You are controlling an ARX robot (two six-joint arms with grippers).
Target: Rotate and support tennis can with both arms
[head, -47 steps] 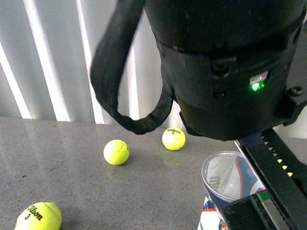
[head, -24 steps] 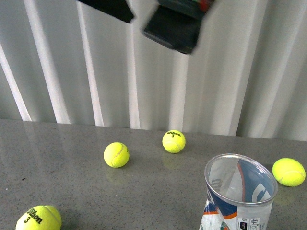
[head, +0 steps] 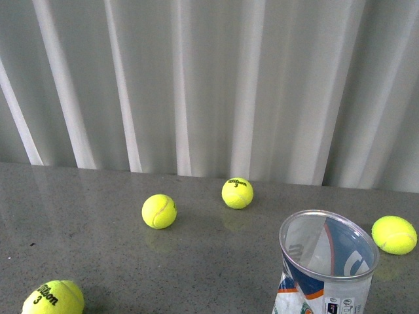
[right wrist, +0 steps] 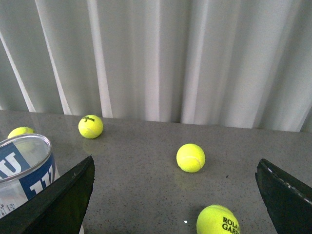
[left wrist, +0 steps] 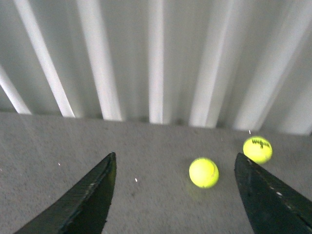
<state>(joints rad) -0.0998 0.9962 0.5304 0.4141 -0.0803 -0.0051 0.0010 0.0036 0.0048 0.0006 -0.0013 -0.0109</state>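
Note:
The tennis can [head: 325, 268] stands upright with its open mouth up at the front right of the grey table; it is clear plastic with a white-blue-orange label. It also shows in the right wrist view [right wrist: 24, 170], just beside one black finger [right wrist: 63, 202]. My right gripper [right wrist: 175, 168] is open and empty, beside the can, not around it. My left gripper [left wrist: 174, 163] is open and empty above the table, with a yellow ball between its fingers further off. Neither arm shows in the front view.
Yellow tennis balls lie loose on the grey table [head: 98, 261]: one at the middle [head: 159, 210], one behind it [head: 237, 193], one right of the can [head: 393, 234], one at the front left [head: 54, 297]. White curtain [head: 209, 85] hangs behind the table.
The black arm that filled the upper front view and stood over the can has lifted up and out of that view. The can and balls have stayed in place.

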